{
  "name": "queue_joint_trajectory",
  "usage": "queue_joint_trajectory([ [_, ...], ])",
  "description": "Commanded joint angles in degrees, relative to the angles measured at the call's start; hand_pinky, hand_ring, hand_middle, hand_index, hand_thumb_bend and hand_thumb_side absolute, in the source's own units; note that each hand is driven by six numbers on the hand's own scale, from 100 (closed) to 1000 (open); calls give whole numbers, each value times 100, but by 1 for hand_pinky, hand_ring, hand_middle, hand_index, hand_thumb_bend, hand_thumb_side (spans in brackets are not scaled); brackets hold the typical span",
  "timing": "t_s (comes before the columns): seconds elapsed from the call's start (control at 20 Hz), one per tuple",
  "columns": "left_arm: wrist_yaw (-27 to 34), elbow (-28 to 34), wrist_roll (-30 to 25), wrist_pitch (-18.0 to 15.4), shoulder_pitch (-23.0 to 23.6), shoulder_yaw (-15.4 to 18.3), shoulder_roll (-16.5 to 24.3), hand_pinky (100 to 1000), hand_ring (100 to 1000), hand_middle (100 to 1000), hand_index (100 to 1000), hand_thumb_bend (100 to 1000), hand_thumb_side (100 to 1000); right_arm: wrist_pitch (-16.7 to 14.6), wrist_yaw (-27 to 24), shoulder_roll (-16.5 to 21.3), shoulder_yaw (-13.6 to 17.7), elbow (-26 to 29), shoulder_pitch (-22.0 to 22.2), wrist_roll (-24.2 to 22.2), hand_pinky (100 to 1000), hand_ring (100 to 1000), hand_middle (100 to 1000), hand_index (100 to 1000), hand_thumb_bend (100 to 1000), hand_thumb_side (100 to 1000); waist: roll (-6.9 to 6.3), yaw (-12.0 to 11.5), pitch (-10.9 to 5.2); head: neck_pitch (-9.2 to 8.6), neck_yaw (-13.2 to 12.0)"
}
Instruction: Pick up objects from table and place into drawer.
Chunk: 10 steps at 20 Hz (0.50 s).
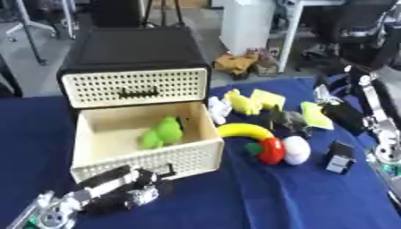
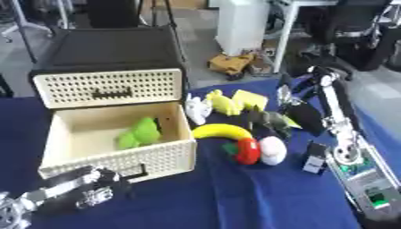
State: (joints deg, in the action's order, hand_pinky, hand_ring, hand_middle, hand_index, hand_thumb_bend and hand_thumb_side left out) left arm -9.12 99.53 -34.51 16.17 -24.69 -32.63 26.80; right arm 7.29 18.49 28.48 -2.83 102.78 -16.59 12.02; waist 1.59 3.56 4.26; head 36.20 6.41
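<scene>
The cream lower drawer point(image 1: 145, 163) of the black-topped cabinet point(image 1: 133, 49) stands pulled open, with a green toy point(image 1: 160, 133) inside it. On the blue cloth to its right lie a banana point(image 1: 244, 130), a red fruit point(image 1: 271, 151), a white egg shape point(image 1: 296, 150), a dark grey toy point(image 1: 287, 120), a white toy point(image 1: 218, 109) and yellow pieces point(image 1: 243, 102). My left hand point(image 1: 125, 190) lies low just before the drawer front, fingers relaxed, holding nothing. My right hand point(image 2: 305, 117) hangs over a yellow piece point(image 1: 316, 115) at the right of the pile.
A small black and white cube point(image 1: 340, 157) stands at the right, near my right forearm point(image 1: 374, 107). The upper drawer point(image 1: 133, 87) is closed. Chairs, a white post and clutter stand on the floor beyond the table's far edge.
</scene>
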Motion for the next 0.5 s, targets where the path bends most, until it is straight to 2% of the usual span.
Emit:
queue_joint_trajectory([
  [0.05, 31, -177, -125, 116, -116, -84, 60, 100, 100, 100, 700, 321, 1000, -3, -40, 76, 68, 31, -63, 17, 444, 559, 659, 735, 100, 538, 1, 17, -66, 25, -20],
  [0.5, -39, -697, -58, 75, -228, -131, -160, 100, 100, 160, 705, 320, 1000, -13, -41, 52, 48, 45, -87, 0, 444, 559, 659, 735, 100, 538, 19, 45, -63, 22, -26],
])
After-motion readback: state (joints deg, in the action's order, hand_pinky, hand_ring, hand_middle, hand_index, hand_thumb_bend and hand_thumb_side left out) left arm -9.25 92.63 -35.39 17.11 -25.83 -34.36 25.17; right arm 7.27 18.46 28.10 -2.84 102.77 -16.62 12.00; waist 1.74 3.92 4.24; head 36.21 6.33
